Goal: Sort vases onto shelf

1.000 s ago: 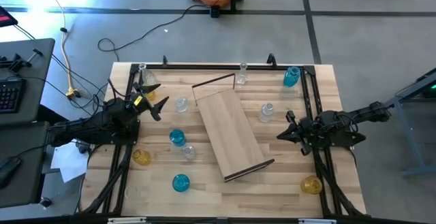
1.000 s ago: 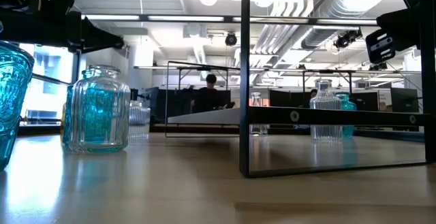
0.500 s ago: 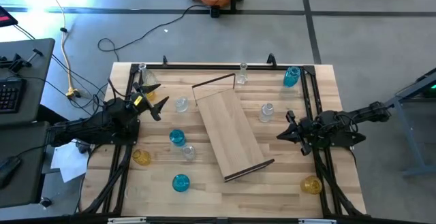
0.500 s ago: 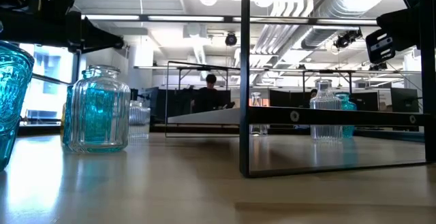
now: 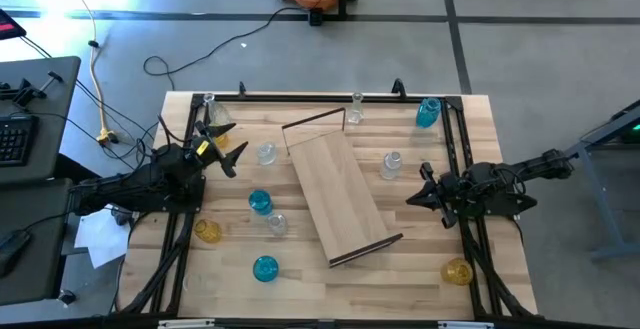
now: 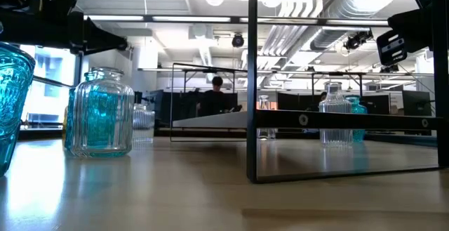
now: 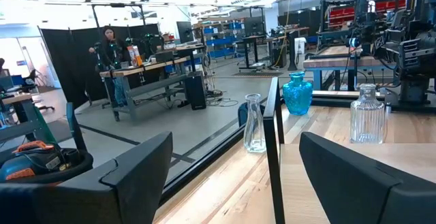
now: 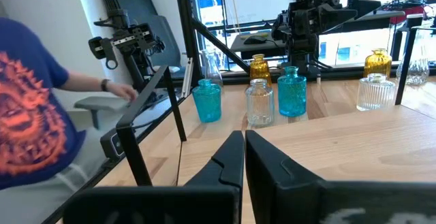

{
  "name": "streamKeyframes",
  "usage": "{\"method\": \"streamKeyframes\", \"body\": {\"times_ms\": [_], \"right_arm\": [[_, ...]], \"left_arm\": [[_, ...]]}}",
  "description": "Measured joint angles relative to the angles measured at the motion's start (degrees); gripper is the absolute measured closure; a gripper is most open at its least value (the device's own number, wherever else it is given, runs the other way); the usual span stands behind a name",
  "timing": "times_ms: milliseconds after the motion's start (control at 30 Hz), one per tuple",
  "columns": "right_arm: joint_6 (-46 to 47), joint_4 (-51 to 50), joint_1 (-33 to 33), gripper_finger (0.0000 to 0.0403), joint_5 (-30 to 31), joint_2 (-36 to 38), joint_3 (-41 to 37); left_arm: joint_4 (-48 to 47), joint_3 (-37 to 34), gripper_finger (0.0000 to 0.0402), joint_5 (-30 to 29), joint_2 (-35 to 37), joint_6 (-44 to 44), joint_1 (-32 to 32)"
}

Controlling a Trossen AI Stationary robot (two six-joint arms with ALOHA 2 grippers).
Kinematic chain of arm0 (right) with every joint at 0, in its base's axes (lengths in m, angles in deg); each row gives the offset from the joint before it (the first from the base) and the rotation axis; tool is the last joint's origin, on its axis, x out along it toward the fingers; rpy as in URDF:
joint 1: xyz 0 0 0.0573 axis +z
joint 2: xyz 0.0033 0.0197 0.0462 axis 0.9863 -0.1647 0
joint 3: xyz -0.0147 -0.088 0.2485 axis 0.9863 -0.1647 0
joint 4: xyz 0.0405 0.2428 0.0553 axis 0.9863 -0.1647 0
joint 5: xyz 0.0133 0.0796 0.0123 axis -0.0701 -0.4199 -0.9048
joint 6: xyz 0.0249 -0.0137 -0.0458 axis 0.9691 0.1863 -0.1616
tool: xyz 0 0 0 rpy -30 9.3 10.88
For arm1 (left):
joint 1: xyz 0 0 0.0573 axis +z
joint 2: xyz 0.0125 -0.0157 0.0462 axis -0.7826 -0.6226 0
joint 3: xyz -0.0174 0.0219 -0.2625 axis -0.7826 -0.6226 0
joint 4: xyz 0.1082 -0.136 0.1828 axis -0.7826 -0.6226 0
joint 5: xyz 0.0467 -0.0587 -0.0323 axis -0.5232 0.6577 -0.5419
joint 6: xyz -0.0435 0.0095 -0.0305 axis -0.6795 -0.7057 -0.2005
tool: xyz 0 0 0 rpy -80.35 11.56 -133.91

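The shelf [image 5: 335, 194], a light-wood plank with dark rims at both short ends, lies flat and slantwise at the middle of the table. Small glass vases stand scattered around it: blue ones [image 5: 260, 202] [image 5: 265, 268] [image 5: 428, 112], amber ones [image 5: 208, 231] [image 5: 457, 271], and clear ones [image 5: 266, 154] [image 5: 391, 164] [image 5: 357, 109]. My left gripper [image 5: 228, 151] hovers open at the table's left side, its fingers level and with nothing between them [image 7: 238, 176]. My right gripper [image 5: 412, 198] hovers shut at the right side, pointing toward the shelf [image 8: 244, 157].
A dark metal frame [image 5: 320, 97] runs along the table's far edge and down both sides. A person in a blue shirt [image 8: 27, 129] sits beyond the table's near edge. The shelf's upright dark rim [image 6: 252, 83] stands close before the low camera, with blue vases [image 6: 102, 111] to its left.
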Motion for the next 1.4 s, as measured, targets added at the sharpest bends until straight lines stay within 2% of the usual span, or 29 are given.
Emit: {"method": "streamKeyframes", "body": {"times_ms": [933,1267,1400], "right_arm": [[0.00,0.16,0.00,0.0402,0.05,-0.02,0.00],[0.00,0.39,-0.07,0.0402,2.08,0.00,0.01],[-0.21,1.90,-0.07,0.0402,4.60,-0.02,0.02]], "left_arm": [[0.00,0.01,0.0087,0.00,-0.01,0.01,0.00],[0.00,0.02,0.0087,0.00,-0.02,0.02,0.00],[-0.02,0.00,0.0087,0.00,-0.02,0.02,0.00]]}}
